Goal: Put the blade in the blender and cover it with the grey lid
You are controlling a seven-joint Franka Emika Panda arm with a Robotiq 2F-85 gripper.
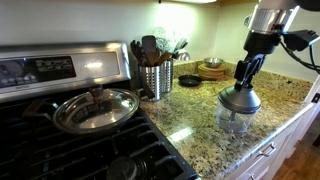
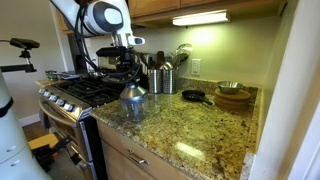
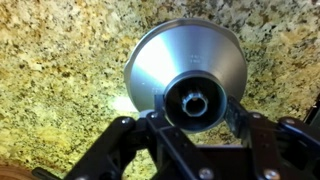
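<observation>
The hand [image 3: 195,108] grips the grey lid [image 3: 150,62] by its collar, atop the blender [image 1: 236,123] near the counter edge [image 1: 275,130].

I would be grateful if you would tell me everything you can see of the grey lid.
The grey lid is a round dome, smooth and dull like brushed metal or plastic, with a short hollow cylindrical collar at its top. It stands upright, apparently seated on the clear blender on the speckled granite counter. The gripper comes from above, a finger on each side of the collar, closed on it. Whether the rim is fully seated cannot be told.
</observation>
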